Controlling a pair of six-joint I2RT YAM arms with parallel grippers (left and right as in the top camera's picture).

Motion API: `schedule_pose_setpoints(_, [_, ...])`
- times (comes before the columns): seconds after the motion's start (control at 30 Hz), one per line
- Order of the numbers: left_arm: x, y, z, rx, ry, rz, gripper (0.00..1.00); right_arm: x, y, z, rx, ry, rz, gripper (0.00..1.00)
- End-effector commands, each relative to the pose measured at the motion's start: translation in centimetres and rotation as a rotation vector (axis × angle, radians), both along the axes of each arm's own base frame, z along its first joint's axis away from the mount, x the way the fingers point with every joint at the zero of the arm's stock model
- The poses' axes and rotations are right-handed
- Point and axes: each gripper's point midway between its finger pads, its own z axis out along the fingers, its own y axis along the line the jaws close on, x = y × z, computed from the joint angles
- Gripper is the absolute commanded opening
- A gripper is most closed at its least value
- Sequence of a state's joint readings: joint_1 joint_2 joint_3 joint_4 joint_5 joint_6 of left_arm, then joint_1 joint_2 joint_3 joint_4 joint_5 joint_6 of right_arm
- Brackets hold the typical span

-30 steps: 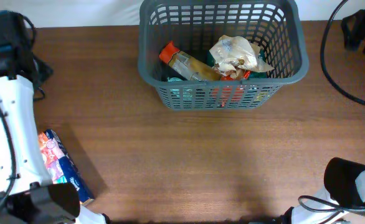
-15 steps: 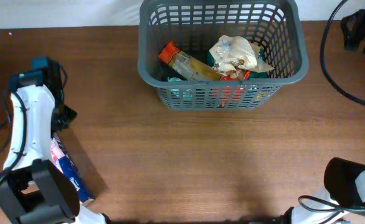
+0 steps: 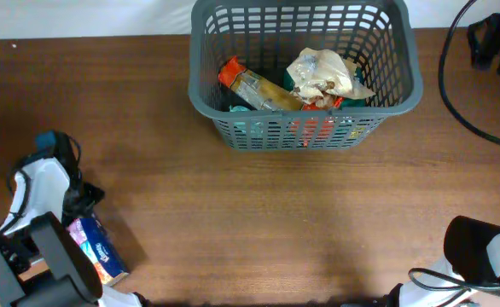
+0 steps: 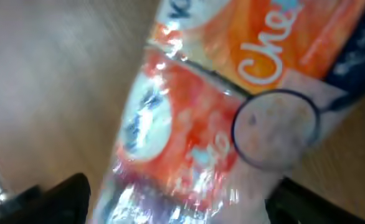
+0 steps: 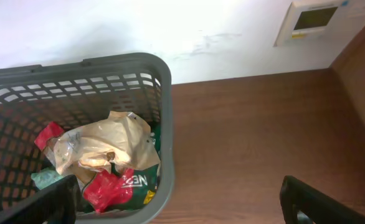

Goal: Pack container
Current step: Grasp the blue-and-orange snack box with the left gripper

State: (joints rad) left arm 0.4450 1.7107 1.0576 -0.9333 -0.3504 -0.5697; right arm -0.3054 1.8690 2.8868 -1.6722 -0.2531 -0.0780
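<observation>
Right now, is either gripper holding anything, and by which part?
Nothing held: open left gripper straddles the shiny orange plastic packet; right gripper empty.

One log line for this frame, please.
left pincer: open, astride orange packet on table | right pincer: open, empty, facing basket | basket: several packets inside

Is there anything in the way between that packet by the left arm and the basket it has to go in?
Nothing visible. Only bare wooden table lies between the snack packet and the grey basket, whose top is open.
</observation>
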Motion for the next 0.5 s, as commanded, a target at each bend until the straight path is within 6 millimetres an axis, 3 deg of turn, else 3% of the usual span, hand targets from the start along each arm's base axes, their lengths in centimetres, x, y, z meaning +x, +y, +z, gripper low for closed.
schedule_pose_setpoints(0.0, [0.5,-0.9,-1.8,-0.094,-0.048,-0.14,0.84,0.1,0.0,-0.2,0.014,0.005,-0.001,0.99])
schedule_pose_setpoints(0.13, [1.2,-0.7,-3.2,-0.086,-0.086,-0.227,0.86,0.1,0.0,-0.2,0.014,0.005,-0.001,0.99])
schedule_pose_setpoints(0.2, [1.4,-0.7,-3.9,-0.075,-0.1,-0.253,0.83,0.1,0.0,-0.2,0.014,0.005,-0.001,0.99])
schedule_pose_setpoints(0.37, [1.8,-0.5,-5.4,-0.034,-0.157,-0.279,0.22,0.1,0.0,-0.2,0.014,0.005,-0.001,0.99])
schedule_pose_setpoints(0.4, [1.9,-0.5,-5.7,-0.03,-0.167,-0.279,0.02,0.1,0.0,-0.2,0.014,0.005,-0.001,0.99])
schedule_pose_setpoints(0.47, [2.3,-0.7,-6.0,-0.034,-0.196,-0.283,0.01,0.1,0.0,-0.2,0.014,0.005,-0.001,0.99])
